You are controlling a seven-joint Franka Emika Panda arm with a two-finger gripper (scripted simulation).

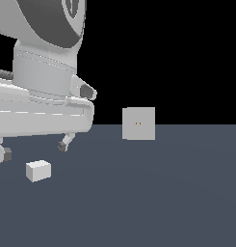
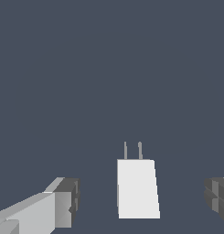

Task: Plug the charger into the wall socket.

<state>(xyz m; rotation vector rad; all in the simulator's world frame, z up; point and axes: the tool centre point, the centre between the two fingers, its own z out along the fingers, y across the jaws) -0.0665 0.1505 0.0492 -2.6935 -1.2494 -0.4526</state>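
A flat, plain slate-blue floor (image 1: 177, 202) fills the lower half of the exterior view and meets a black backdrop at a straight horizon. Two things rest on it. The charger (image 1: 38, 171), a small off-white block, lies at the lower left of the frame. The socket (image 1: 138, 123), a light-grey square panel with two tiny yellowish holes, stands upright near the centre, well apart from the charger. In the wrist view the charger (image 2: 137, 188) lies on the same bare floor (image 2: 109, 68), two thin prongs at one end.
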